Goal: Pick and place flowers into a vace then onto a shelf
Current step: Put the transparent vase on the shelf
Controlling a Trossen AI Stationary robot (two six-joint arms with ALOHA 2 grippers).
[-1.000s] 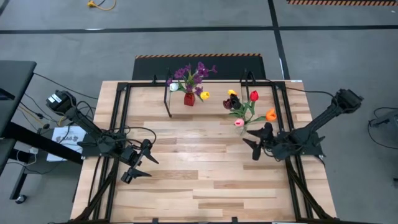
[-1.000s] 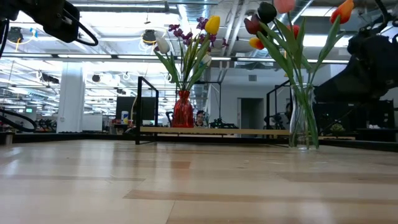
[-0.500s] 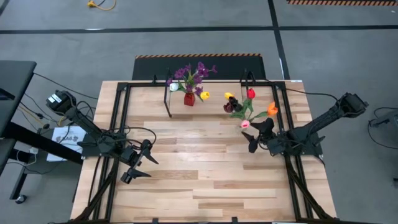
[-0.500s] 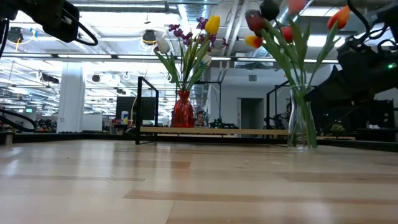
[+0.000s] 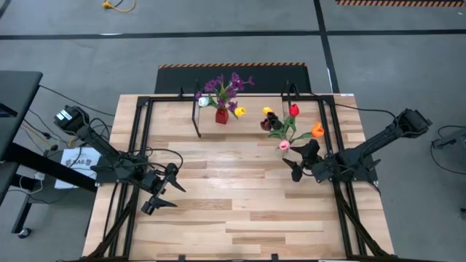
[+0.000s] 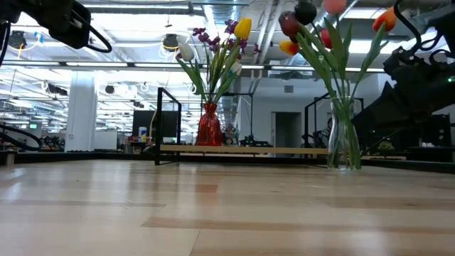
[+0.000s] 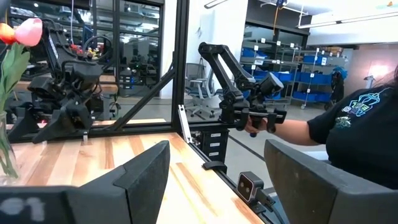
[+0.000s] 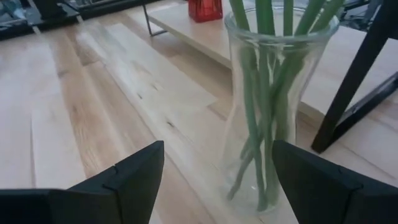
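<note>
Fingers [image 8: 134, 174] on the right gripper [image 5: 296, 161] are spread wide with nothing between them, parked just short of the clear glass vase [image 8: 273, 106]. That vase holds the flowers [image 5: 284, 125] (tulips in red, orange, yellow, pink and a dark one) and stands on the table [image 5: 240, 196], just in front of the shelf [image 6: 245, 150]. A red vase [image 5: 221, 115] with purple blossoms sits on the shelf. Well away from the glass vase, the left gripper [image 5: 162, 191] hangs open too, holding nothing.

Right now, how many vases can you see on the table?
2. A red vase stands on the shelf at the back. A clear glass vase of tulips stands on the tabletop, just ahead of the open right gripper.
</note>
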